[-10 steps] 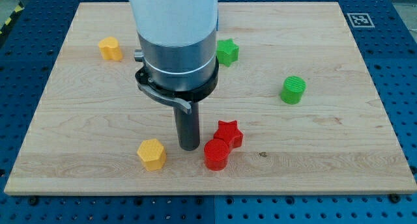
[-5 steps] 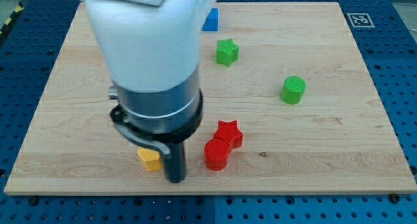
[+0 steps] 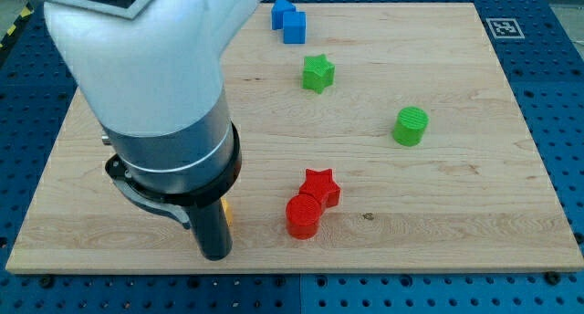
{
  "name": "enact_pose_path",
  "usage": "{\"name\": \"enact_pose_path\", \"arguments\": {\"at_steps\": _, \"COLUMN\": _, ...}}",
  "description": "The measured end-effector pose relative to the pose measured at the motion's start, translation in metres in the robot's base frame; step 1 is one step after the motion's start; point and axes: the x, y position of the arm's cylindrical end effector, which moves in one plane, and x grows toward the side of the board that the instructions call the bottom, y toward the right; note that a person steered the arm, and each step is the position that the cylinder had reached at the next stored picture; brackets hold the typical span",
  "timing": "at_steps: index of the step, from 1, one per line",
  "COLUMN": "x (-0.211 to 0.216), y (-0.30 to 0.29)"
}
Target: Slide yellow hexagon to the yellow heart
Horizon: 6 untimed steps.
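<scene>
My tip (image 3: 214, 255) rests on the wooden board (image 3: 456, 214) near the view's bottom edge, left of centre. The yellow hexagon (image 3: 226, 213) shows only as a thin yellow sliver at the rod's right side; the rest is hidden behind the rod and arm. The tip stands just below and in front of it, seemingly touching. The yellow heart is hidden behind the arm's body.
A red cylinder (image 3: 303, 216) and a red star (image 3: 320, 186) touch each other right of the tip. A green star (image 3: 318, 74) and a green cylinder (image 3: 411, 126) lie further up and right. Two blue blocks (image 3: 288, 20) sit at the top.
The arm has swung to the view's left and bottom, round the yellow hexagon, and now covers nearly all of it and the yellow heart. The blue blocks have come into sight.
</scene>
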Motion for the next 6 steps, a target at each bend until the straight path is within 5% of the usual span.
{"name": "enact_pose_path", "arguments": {"at_steps": 6, "x": -0.119, "y": -0.025}}
